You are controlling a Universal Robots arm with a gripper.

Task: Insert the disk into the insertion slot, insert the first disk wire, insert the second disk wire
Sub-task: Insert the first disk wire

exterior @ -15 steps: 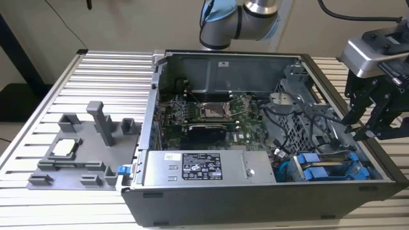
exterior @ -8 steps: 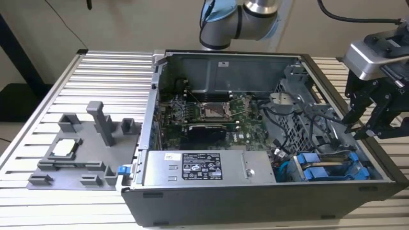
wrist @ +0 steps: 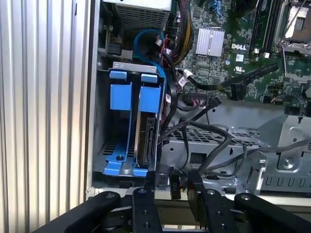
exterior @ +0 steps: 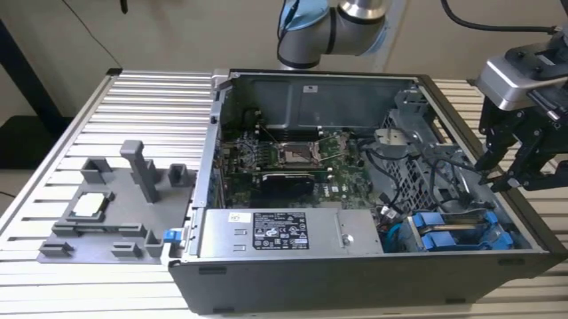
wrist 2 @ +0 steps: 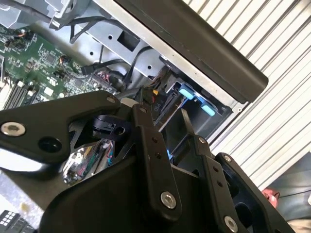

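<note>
Blue plastic frames the disk (wrist: 147,131), which stands on edge inside the insertion slot (wrist: 131,65), a grey metal bay in the corner of the computer case (exterior: 355,279) on the exterior view's right. A second blue carrier (wrist: 120,97) sits just beside the disk in the same bay. The gripper (exterior: 497,181) hangs over that side of the case, just above its rim and near the bay, with its black fingers (wrist: 148,194) spread apart and nothing pinched between them. In the first wrist view a small black plug (wrist: 175,187) on a wire shows in the gap between the fingertips, and I cannot tell whether either finger touches it. A tangle of black wires (wrist: 204,126) runs loose inside the case beside the bay, across a perforated grey metal cage (wrist: 228,141). Deeper in the case lies the green motherboard (exterior: 293,156), and along the case's near wall in the exterior view sits the silver labelled power-supply box (exterior: 275,232). The case rests on a slatted aluminium desk (exterior: 151,100). Outside the case, on the exterior view's left, a grey plastic fixture (exterior: 116,199) with upright posts stands on the desk.
</note>
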